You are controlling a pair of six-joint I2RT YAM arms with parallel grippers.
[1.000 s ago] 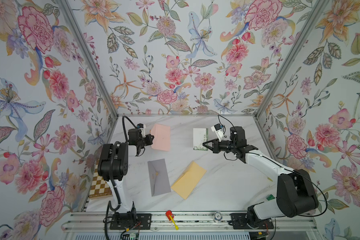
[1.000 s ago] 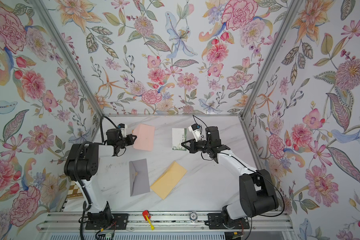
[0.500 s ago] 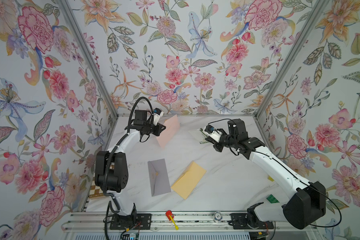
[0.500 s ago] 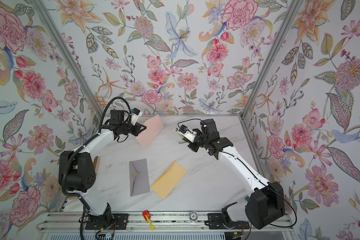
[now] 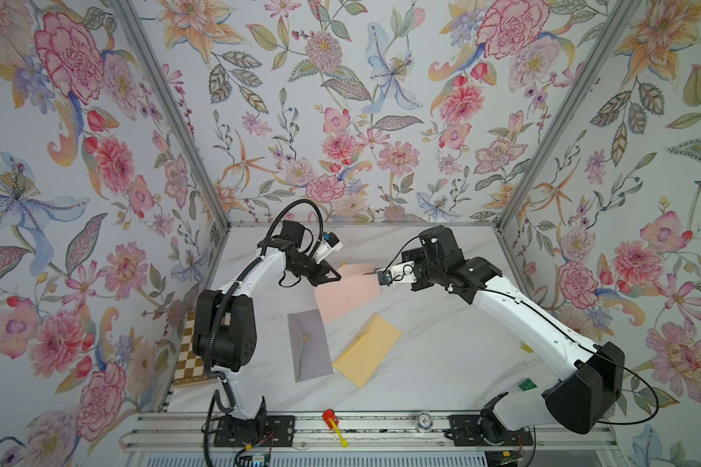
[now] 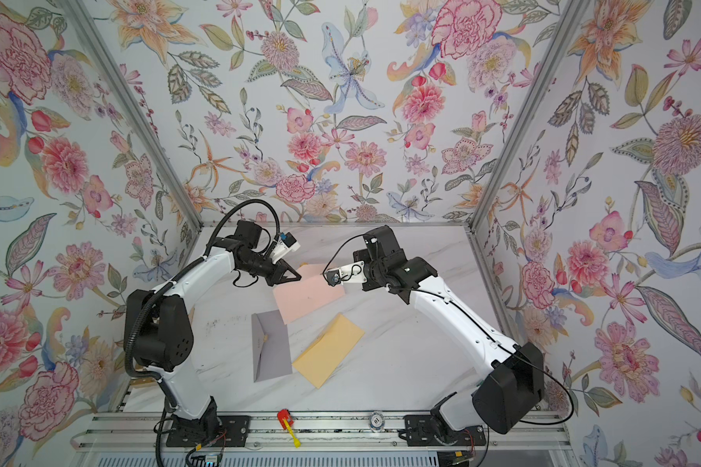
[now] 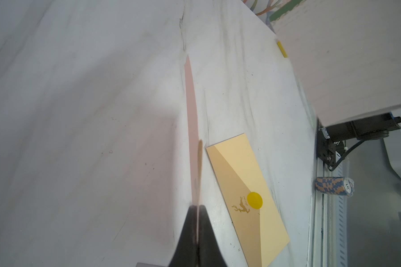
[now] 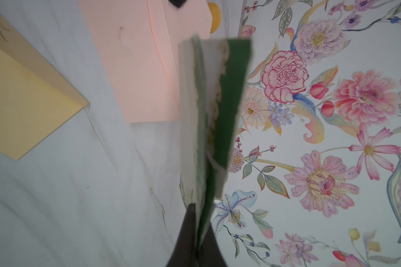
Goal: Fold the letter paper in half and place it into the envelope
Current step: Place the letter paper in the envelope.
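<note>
lifted higher, left gripper (image 7: 196, 213) grips pink envelope (image 5: 347, 293), right gripper (image 8: 198, 223) letter paper (image 8: 232, 92).

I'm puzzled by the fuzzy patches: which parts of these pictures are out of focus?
Left wrist view: the pink envelope, edge-on, smears near the left gripper; the yellow envelope is crisp. Right wrist view: the folded letter near the lens is soft, wallpaper sharp.

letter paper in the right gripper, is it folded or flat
Folded: in the right wrist view the letter paper shows two leaves, pinched together in the shut right gripper and splaying apart farther out.
</note>
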